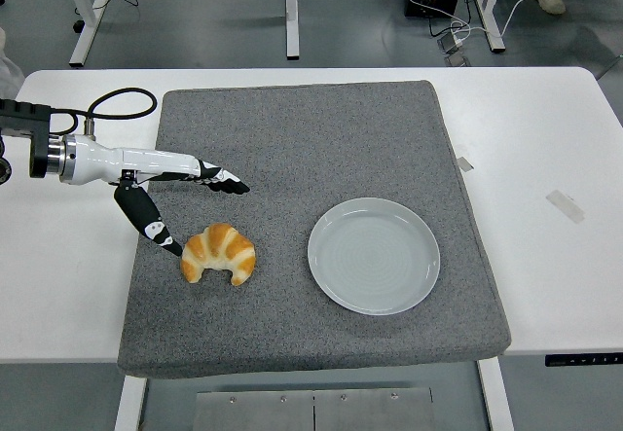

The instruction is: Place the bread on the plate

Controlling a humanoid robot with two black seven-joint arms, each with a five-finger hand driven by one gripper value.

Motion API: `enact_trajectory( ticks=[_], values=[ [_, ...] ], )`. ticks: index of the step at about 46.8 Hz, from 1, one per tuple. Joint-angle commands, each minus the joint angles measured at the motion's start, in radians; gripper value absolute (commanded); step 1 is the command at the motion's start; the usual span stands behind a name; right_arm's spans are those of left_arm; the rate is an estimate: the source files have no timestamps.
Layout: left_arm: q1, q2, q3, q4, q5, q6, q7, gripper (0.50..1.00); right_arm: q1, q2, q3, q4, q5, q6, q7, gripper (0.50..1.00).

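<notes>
A golden croissant (220, 253) lies on the grey mat (311, 139), left of centre and near the front. To its right sits an empty pale round plate (374, 255). My left hand (200, 207) reaches in from the left edge and hovers just above and behind the croissant. Its fingers (222, 180) are stretched out towards the right, and the thumb (151, 225) points down beside the croissant's left end. The hand is open and holds nothing. My right arm does not show.
The mat lies on a white table (545, 159). Bits of tape (566, 205) are stuck on the table's right part. Desk legs and cables stand on the floor beyond the far edge.
</notes>
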Motion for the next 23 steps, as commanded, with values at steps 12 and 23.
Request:
enact_trajectory(
  ticks=[12,23],
  values=[
    [0.016,0.003,0.007,-0.005,0.094,0.0,-0.01,0.965,0.0,0.0,0.002,0.013,0.001,0.005,0.001,1.0],
    [0.015,-0.012,0.039,-0.005,0.116,0.037,-0.01,0.958,-0.001,0.0,0.002,0.013,0.001,0.007,0.0,1.0]
  ],
)
